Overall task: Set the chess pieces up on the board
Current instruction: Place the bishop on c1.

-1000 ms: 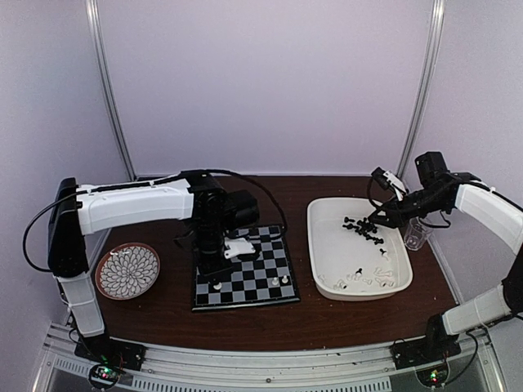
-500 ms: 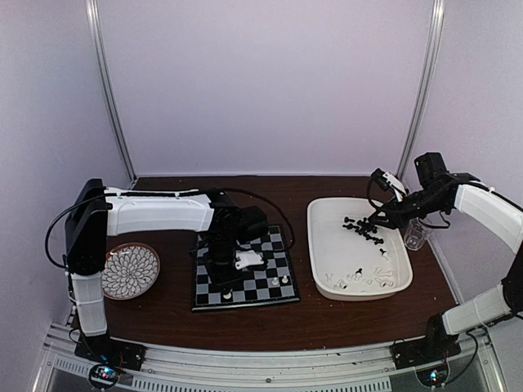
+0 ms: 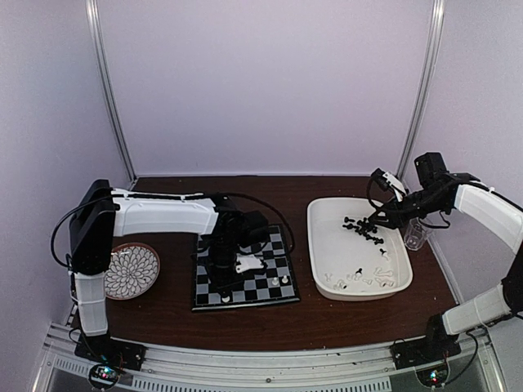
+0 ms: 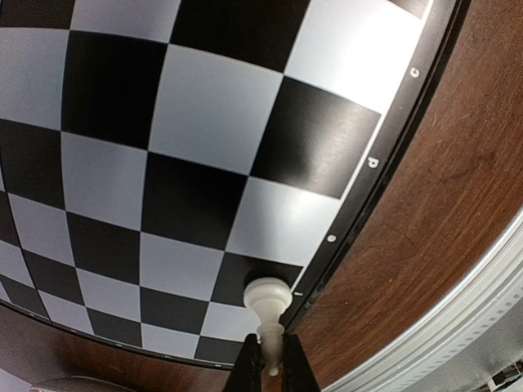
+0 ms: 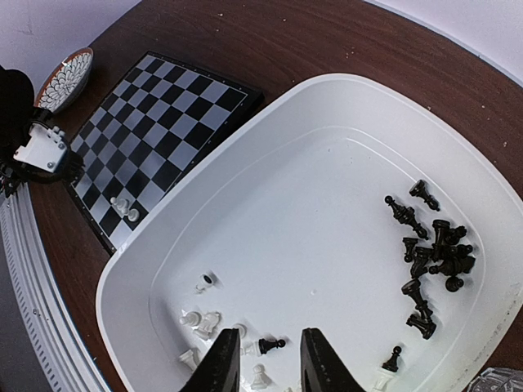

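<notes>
The board [image 3: 257, 282] lies in front of the left arm; its squares [image 4: 204, 114] fill the left wrist view. My left gripper [image 4: 265, 369] is shut on the top of a white chess piece [image 4: 267, 300]. That piece's base is on or just above a black square by the board's border, at the near left [image 3: 225, 287]. Two white pieces [image 3: 282, 281] stand at the near right. My right gripper [image 5: 270, 359] hangs open over the white tray [image 5: 163, 237], holding nothing. A black pawn [image 5: 270, 345] lies below the gap. Several black pieces [image 5: 429, 253] and white pieces [image 5: 200, 322] lie loose there.
A round patterned plate [image 3: 129, 271] sits left of the board, under the left arm. A clear plastic cup [image 3: 416, 234] stands just right of the tray, beneath the right wrist. The metal rail [image 3: 261, 359] runs along the table's near edge.
The left arm has come down, its gripper moving lower over the board, still shut on the white piece. The right arm has hardly moved.
</notes>
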Controlling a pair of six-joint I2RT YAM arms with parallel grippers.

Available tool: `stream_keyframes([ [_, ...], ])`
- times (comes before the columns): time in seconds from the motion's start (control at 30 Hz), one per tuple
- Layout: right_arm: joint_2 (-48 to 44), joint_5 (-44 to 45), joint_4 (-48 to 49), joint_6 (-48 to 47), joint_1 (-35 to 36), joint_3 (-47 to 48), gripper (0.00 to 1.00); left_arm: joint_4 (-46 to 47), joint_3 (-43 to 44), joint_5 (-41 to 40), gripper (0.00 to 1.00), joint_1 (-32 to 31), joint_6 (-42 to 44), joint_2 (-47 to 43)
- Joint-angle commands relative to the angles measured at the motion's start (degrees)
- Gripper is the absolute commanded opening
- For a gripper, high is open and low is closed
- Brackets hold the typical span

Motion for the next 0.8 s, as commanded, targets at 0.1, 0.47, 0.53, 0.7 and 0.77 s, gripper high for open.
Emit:
stream_keyframes([
  [0.1, 0.1, 0.3, 0.5, -0.1, -0.2, -0.7, 0.29, 1.1, 0.0, -1.9, 0.0, -0.2, 0.6, 0.8],
  [0.47, -0.1, 0.2, 0.4, 0.1, -0.2, -0.7, 0.29, 2.0, 0.4, -4.0, 0.24, -0.2, -0.2, -0.6],
  [0.53, -0.1, 0.1, 0.4, 0.1, -0.3, -0.7, 0.29, 2.0, 0.7, -3.8, 0.26, -0.2, -0.2, -0.7],
  [0.7, -0.2, 0.0, 0.3, 0.1, -0.3, -0.8, 0.29, 2.3, 1.5, -0.3, 0.33, -0.3, -0.5, -2.9],
  [0.77, -0.3, -0.1, 0.3, 0.1, -0.3, -0.8, 0.29, 2.6, 1.7, 0.2, 0.35, -0.2, -0.6, -5.2],
])
